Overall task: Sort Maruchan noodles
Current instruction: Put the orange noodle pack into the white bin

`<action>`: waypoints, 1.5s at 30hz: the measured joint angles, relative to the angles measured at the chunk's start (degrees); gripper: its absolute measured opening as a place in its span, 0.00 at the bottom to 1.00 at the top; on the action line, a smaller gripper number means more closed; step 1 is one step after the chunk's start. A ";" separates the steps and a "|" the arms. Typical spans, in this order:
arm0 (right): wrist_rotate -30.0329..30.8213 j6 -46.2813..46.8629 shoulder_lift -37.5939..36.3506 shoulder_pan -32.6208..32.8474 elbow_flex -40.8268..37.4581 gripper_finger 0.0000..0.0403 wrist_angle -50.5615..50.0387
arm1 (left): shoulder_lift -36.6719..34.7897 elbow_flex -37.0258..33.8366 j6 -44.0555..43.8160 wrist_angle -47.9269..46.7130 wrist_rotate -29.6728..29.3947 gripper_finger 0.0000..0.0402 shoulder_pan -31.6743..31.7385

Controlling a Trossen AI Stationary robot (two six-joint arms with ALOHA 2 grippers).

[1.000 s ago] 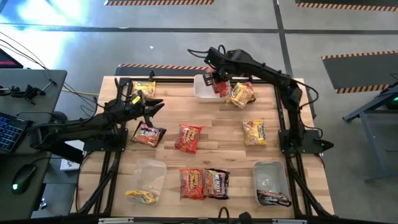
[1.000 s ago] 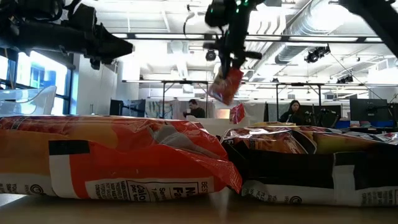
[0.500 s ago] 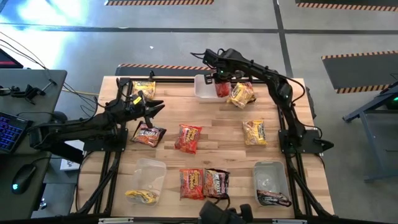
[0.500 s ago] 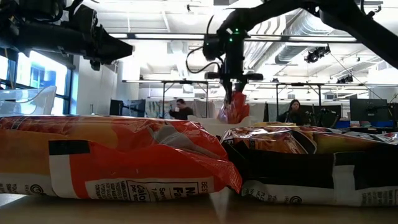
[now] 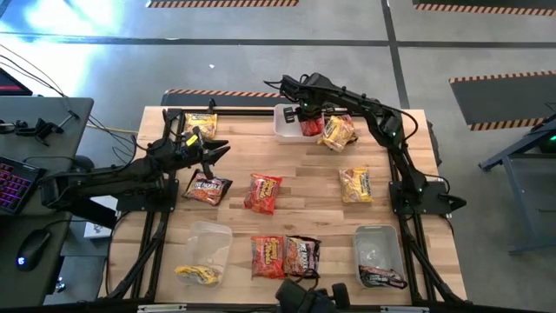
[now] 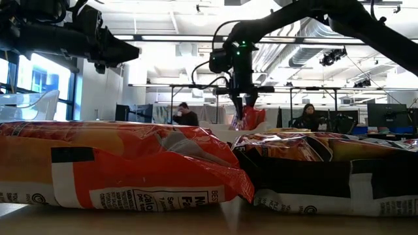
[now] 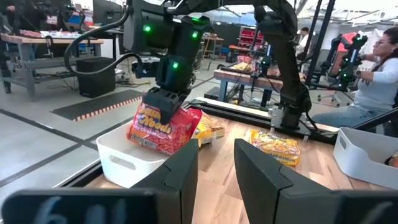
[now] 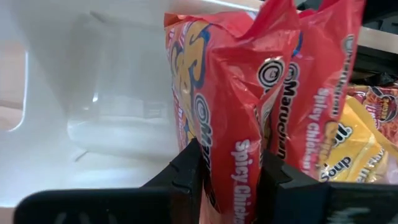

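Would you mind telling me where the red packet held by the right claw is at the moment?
In the high view, the red packet sits pinched in the right claw at the table's far edge, over the white tub, beside a yellow packet.

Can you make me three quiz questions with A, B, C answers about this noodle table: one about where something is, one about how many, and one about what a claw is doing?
1. Where is the red packet that the right gripper holds?
A. over the white tub at the far edge of the table
B. on the floor
C. beside the keyboard

2. How many tubs are on the table?
A. one
B. three
C. six

3. What is the left gripper doing?
A. squeezing a yellow packet
B. hanging above the table with nothing in it
C. pushing a tub

Answers:
1 A, the left wrist view shows the packet hanging into that tub.
2 B, the high view shows one far tub and two near ones.
3 B, its fingers stand apart with only air between them.
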 joint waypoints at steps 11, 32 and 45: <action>3.14 -2.21 0.00 0.11 0.11 0.46 0.79 | -0.01 0.00 -0.02 -0.19 0.00 0.23 0.02; -2.06 -23.04 -0.04 0.23 0.85 0.31 2.45 | -0.01 0.00 -0.02 -0.66 0.02 0.23 0.02; -7.09 -24.43 -0.04 -0.44 0.85 0.21 1.70 | 0.00 0.00 -0.13 -0.70 0.02 0.23 0.02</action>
